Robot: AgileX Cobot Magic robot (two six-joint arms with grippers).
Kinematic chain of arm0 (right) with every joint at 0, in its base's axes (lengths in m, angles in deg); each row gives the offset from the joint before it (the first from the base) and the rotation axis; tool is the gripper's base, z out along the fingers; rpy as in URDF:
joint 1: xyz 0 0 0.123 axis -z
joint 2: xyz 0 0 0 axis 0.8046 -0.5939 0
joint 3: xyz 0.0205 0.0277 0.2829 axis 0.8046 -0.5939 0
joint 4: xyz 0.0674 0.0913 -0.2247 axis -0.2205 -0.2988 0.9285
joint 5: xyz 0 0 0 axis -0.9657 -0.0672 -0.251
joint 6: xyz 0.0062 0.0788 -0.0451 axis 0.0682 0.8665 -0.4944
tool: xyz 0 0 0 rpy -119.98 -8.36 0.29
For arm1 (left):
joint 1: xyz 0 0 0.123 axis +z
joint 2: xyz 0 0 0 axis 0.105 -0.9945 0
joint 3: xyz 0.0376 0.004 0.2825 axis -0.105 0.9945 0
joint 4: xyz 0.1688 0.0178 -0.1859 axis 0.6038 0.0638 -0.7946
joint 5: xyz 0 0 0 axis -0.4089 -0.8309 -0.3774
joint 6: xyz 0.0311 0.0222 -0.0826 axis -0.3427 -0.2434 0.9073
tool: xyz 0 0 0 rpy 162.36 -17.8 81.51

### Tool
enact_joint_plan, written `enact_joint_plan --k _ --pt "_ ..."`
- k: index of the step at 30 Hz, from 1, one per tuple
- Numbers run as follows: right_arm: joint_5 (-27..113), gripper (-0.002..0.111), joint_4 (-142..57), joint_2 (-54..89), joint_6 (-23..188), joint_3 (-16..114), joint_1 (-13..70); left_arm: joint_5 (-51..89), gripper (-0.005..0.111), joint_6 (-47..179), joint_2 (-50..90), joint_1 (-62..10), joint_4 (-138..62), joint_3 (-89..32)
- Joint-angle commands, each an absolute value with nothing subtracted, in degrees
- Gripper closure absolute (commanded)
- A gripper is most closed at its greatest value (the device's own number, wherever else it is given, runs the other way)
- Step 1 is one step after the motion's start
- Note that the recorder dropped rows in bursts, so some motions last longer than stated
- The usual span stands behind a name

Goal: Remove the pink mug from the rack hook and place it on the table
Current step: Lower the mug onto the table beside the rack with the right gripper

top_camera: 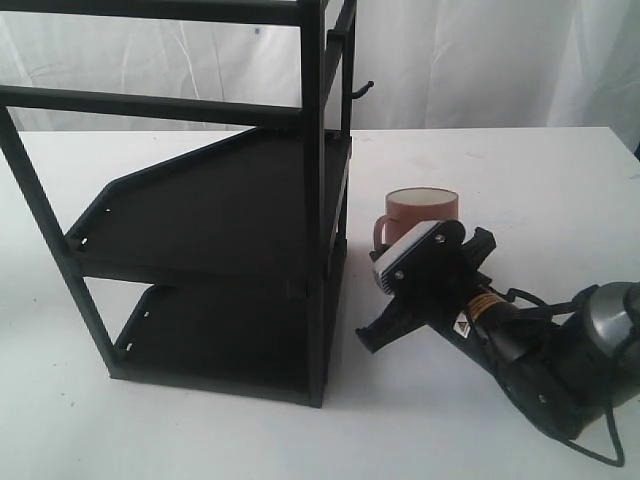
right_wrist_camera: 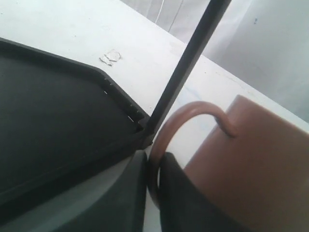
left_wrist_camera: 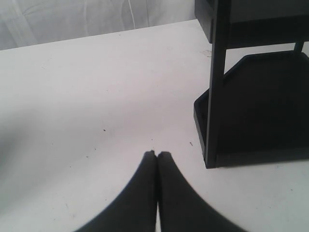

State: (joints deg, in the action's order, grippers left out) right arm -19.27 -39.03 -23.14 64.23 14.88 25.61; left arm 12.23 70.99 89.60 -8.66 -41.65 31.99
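Right fingers [right_wrist_camera: 123, 203] pinching handle [right_wrist_camera: 193, 112] of pink mug [top_camera: 425, 212], contact of its base with bench [top_camera: 540, 170] hidden, centre-right in exterior view, just beside rack [top_camera: 315, 300]. Left fingers [left_wrist_camera: 140, 198] pressed together. Hook [top_camera: 362, 92] bare. Risk: tipping mug if dragged before release.

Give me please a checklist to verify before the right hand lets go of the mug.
1. Mug off the hook: ok, the hook is bare.
2. Mug upright: ok, its opening faces up.
3. Mug base resting on the table: cannot tell, the right hand hides it.
4. Grip on the handle: ok, the fingers are shut on it.
5. Mug apart from the rack: ok, a gap shows in the exterior view.
6. Left hand out of the way: ok, shut over the table, no mug in its view.
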Motion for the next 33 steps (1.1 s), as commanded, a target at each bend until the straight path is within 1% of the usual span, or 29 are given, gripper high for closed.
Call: enact_joint_plan --k 1,16,27,33 --pt "-22.0 0.108 -40.6 -25.4 63.4 16.3 25.6 12.0 0.107 71.3 89.8 -8.4 -41.5 32.2" --pt "-22.8 0.108 -41.7 -31.1 63.1 20.3 25.6 12.0 0.107 71.3 89.8 -8.4 -41.5 32.2" --pt "-15.6 0.108 -40.9 -31.1 62.7 20.3 25.6 12.0 0.107 71.3 89.8 -8.4 -41.5 32.2" --pt "-15.0 0.108 -39.0 -31.1 62.2 20.2 25.6 12.0 0.107 71.3 89.8 -8.4 -41.5 32.2"
